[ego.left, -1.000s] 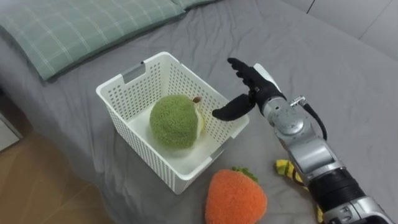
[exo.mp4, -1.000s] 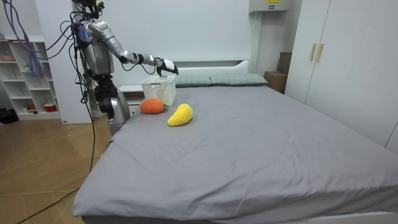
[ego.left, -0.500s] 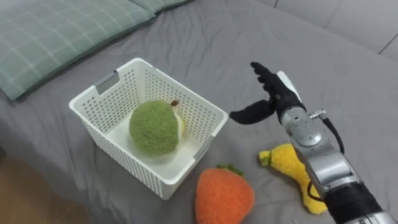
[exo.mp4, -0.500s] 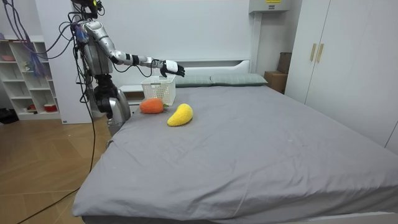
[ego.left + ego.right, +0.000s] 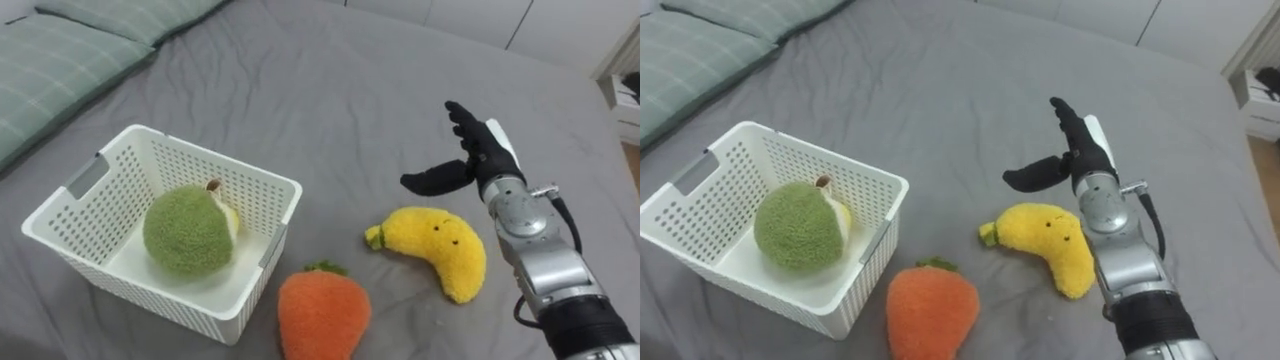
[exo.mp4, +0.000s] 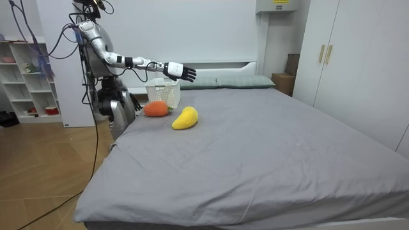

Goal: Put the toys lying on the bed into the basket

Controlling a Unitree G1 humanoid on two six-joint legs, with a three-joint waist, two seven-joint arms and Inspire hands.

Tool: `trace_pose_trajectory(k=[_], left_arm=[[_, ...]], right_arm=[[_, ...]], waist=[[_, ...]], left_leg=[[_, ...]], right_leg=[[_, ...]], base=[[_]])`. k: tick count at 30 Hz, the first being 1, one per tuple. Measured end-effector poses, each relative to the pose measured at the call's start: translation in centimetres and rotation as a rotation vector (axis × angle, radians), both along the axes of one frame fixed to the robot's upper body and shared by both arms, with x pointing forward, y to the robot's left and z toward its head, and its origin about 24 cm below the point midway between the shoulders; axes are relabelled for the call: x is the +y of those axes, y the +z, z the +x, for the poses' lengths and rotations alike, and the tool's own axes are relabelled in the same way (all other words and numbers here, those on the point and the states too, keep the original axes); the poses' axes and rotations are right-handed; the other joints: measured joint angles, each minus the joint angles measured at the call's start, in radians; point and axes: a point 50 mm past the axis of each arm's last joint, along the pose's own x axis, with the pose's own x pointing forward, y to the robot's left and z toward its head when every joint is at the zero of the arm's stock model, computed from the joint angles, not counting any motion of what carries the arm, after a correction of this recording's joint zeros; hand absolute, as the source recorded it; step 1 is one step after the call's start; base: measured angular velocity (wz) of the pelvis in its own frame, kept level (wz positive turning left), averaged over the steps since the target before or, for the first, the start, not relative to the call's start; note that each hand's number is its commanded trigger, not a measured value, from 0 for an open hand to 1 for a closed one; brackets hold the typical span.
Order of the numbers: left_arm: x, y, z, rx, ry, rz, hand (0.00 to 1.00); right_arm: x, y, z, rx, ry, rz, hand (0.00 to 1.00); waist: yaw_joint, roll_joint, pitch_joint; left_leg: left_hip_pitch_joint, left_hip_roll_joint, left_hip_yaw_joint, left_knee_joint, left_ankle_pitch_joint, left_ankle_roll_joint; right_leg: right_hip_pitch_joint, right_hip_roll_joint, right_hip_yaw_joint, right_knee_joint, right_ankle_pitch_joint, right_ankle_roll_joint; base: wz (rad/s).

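Left eye view: right hand (image 5: 483,162) just beyond banana toy (image 5: 440,248), arm outstretched, fingers straight w/ thumb splayed, empty

A wide grey bed (image 6: 255,147) takes up the centre and lower right of the room view, with green checked pillows (image 6: 230,81) at its head against a plain white wall (image 6: 211,29). A white wardrobe (image 6: 345,64) stands at the right edge, an open white shelf unit (image 6: 25,80) at far left, wooden floor (image 6: 38,179) lower left.
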Motion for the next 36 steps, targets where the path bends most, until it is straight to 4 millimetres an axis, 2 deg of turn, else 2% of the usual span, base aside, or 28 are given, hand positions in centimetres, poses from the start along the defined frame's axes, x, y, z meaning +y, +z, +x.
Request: trace_pose_trajectory(k=[6,12,19,23,25,30,31,36], left_arm=[[0.1,0.0,-0.4,0.002,0.000,0.001,0.00],[0.1,-0.1,-0.6,-0.006,0.033,-0.018,0.00],[0.1,-0.4,-3.0,0.031,0.100,-0.037,0.00],[0.0,-0.4,-2.4,0.016,0.099,-0.051,0.00],[-0.3,-0.5,-1.4,0.010,0.072,-0.060,0.00],[-0.2,-0.2,0.9,-0.023,0.011,-0.030,0.00],[-0.3,-0.3,1.2,-0.024,0.006,-0.031,0.00],[-0.5,-0.1,2.4,-0.049,-0.030,-0.034,0.00]], right_arm=[[-1.8,-0.1,-0.4,-0.002,-0.074,0.032,0.00],[-2.6,-1.8,-1.7,0.058,-0.095,0.017,0.00],[-3.3,-4.0,-3.8,0.140,-0.106,-0.045,0.00],[-3.5,-5.5,-4.4,0.210,-0.118,-0.037,0.00],[-3.7,-6.0,-3.9,0.241,-0.147,-0.024,0.00],[-3.9,-5.7,-1.9,0.247,-0.222,-0.024,0.00],[-4.0,-5.4,-1.4,0.236,-0.236,-0.031,0.00],[-4.4,-4.6,-0.1,0.229,-0.269,-0.037,0.00]], waist=[[-0.018,0.000,0.0000],[-0.026,-0.001,-0.0007],[-0.026,0.000,-0.0019],[-0.010,-0.001,-0.0027],[-0.002,-0.002,-0.0032],[0.027,-0.028,0.0072],[0.031,-0.028,0.0105],[0.060,-0.021,0.0254]], left_leg=[[0.008,0.000,0.003,-0.009,0.000,0.000],[0.007,0.000,0.001,-0.009,-0.002,0.000],[-0.008,0.000,-0.002,-0.003,-0.006,0.001],[-0.031,0.001,-0.008,0.005,-0.005,0.000],[-0.072,0.000,-0.017,0.014,0.002,0.000],[-0.177,0.007,-0.027,0.029,0.025,-0.005],[-0.204,0.007,-0.036,0.032,0.029,-0.006],[-0.270,0.008,-0.051,0.036,0.037,-0.010]], right_leg=[[0.001,0.000,0.002,0.000,0.000,0.000],[0.008,-0.001,-0.014,-0.001,0.000,0.000],[-0.003,-0.003,-0.015,0.001,0.000,0.000],[-0.024,-0.002,-0.021,0.004,0.000,0.000],[-0.063,-0.004,-0.029,0.021,0.000,0.000],[-0.166,-0.004,-0.058,0.034,0.008,-0.013],[-0.186,-0.004,-0.074,0.032,0.012,-0.017],[-0.247,0.000,-0.077,0.034,0.013,-0.020]], base=[[-0.02],[0.01],[0.00],[0.04],[0.11],[0.10],[0.24],[0.10]])
